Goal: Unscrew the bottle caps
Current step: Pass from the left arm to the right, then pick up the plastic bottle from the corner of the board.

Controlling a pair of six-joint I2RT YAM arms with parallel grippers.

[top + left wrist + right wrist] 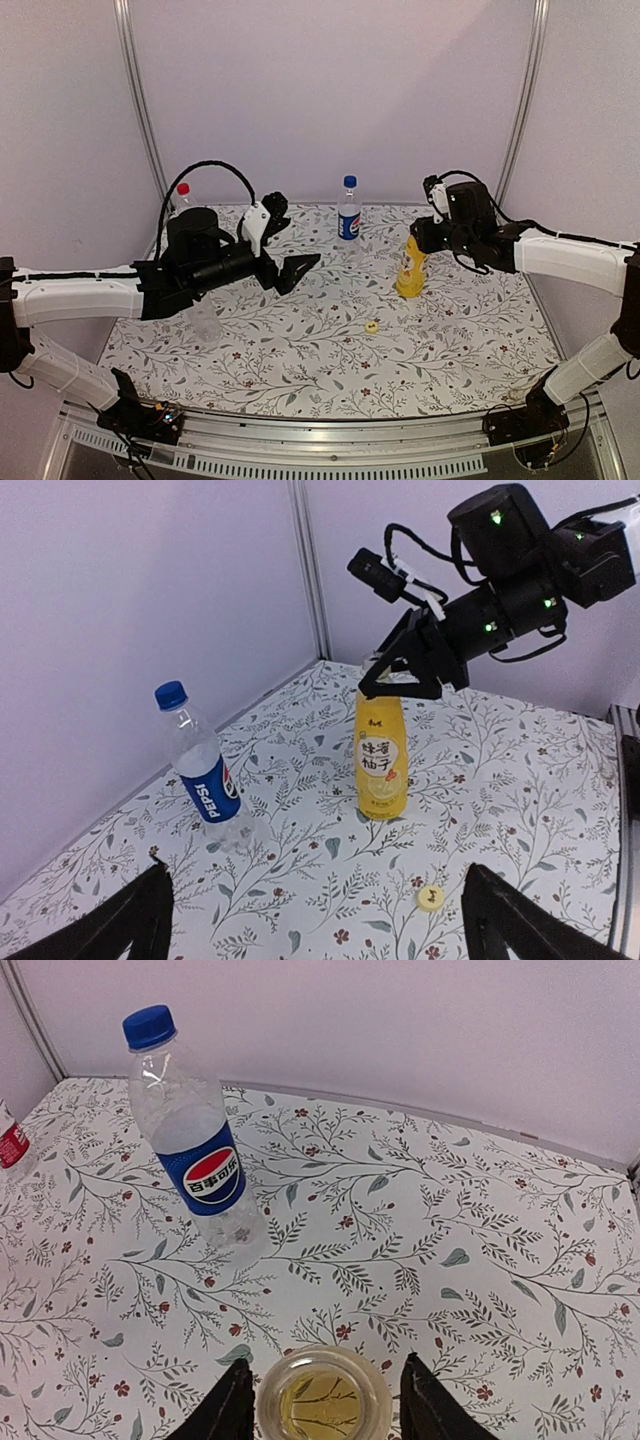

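The yellow bottle (410, 268) stands right of centre on the table, its mouth (323, 1400) uncapped. My right gripper (413, 238) hangs over its top, fingers (228, 1410) on either side of the neck with small gaps, so it is open. A small yellow cap (371, 326) lies on the cloth in front of the bottle. The blue-label bottle (349, 212) stands at the back centre with its blue cap on. A red-capped bottle (183, 196) stands at the back left. My left gripper (300, 240) hovers wide open and empty, left of centre, facing both bottles (381, 750).
A floral cloth (330, 360) covers the table, with white walls and metal corner posts (140, 100) behind. A faint clear shape (207, 324) shows below the left arm. The yellow cap (431, 897) lies well away from the left gripper.
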